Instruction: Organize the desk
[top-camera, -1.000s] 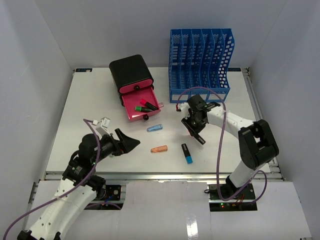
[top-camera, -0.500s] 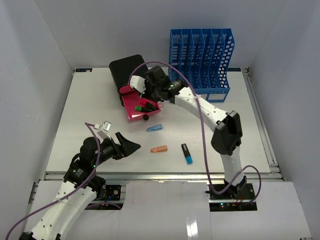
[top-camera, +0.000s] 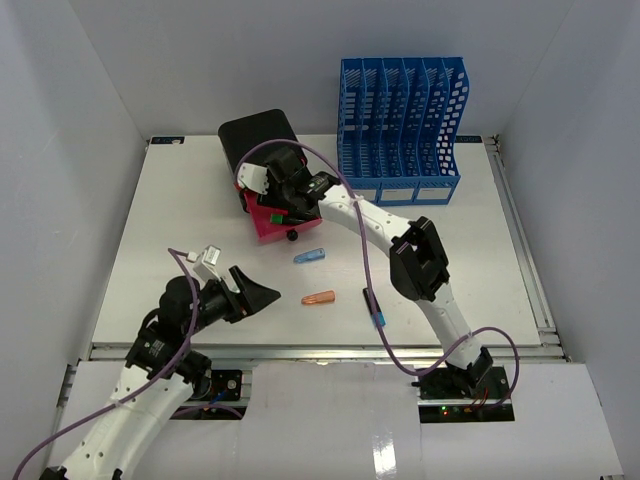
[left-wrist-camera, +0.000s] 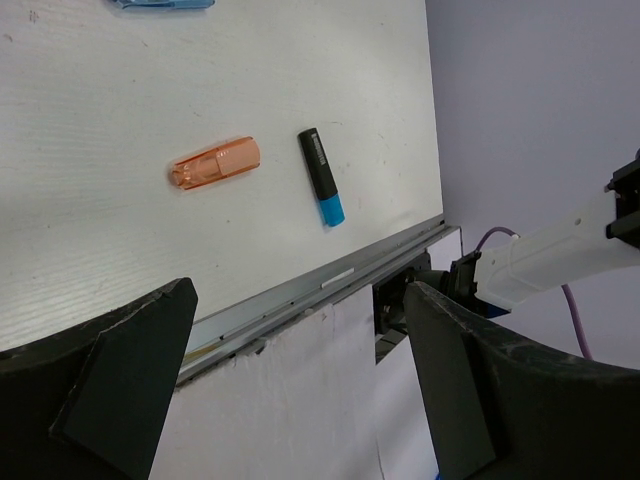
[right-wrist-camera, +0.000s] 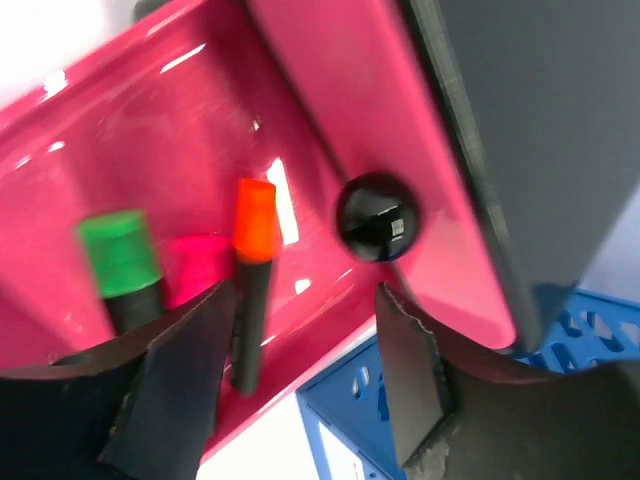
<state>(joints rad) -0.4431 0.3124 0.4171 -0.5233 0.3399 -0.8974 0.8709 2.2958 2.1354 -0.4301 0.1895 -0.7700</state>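
Right pincer (right-wrist-camera: 305, 300) parted, empty, over pink drawer (right-wrist-camera: 150, 150) near desk (top-camera: 180, 220) rear edge; left pincer (left-wrist-camera: 300, 295) wide, empty, at front edge

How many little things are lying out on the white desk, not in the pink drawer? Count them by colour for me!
Orange piece: 1
Light blue piece: 1
Black marker with a blue end: 1
Total loose on the desk: 3
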